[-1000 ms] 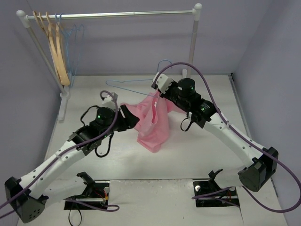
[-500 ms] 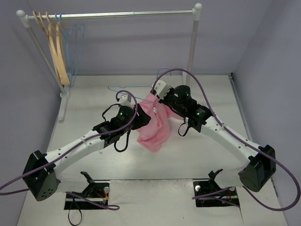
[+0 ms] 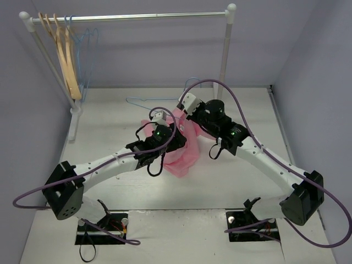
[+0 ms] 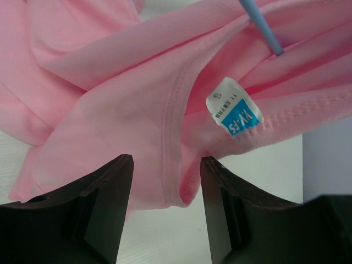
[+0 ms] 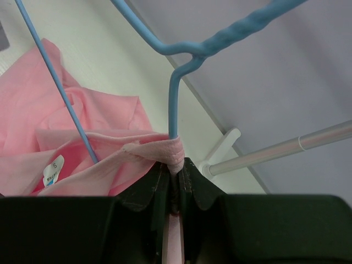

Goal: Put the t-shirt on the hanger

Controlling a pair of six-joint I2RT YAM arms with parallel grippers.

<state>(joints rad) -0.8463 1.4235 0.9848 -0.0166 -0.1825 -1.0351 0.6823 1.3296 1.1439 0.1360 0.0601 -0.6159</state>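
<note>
Far left: rack [image 3: 132, 17] with spare hangers [image 3: 69, 60], well apart from the work and not involved.

Left hand [image 4: 165, 203]: jaws partly open, nothing gripped. The collar hem of the shirt [image 4: 110, 110] is seen running between the two fingers, near the label [image 4: 234, 114]. Contact with the pads cannot be told. The hand is judged to be lined up so that the near side of the neck opening can be taken and spread.

Centre: the shirt is bunched, hung from the right hand, its lower part apparently resting on the worktop [image 3: 99, 121]. The hanger [image 5: 174, 104] is threaded into the neck, with one blue arm seen entering the cloth by the label. Much of the wire is left uncovered.

Right hand [image 5: 175, 170]: closed tight on a fold of collar hem, just where the hanger's wire comes down. Whether the wire itself is pinched cannot be told. This grip is judged to steady shirt and hanger together while the neck is worked over.
</note>
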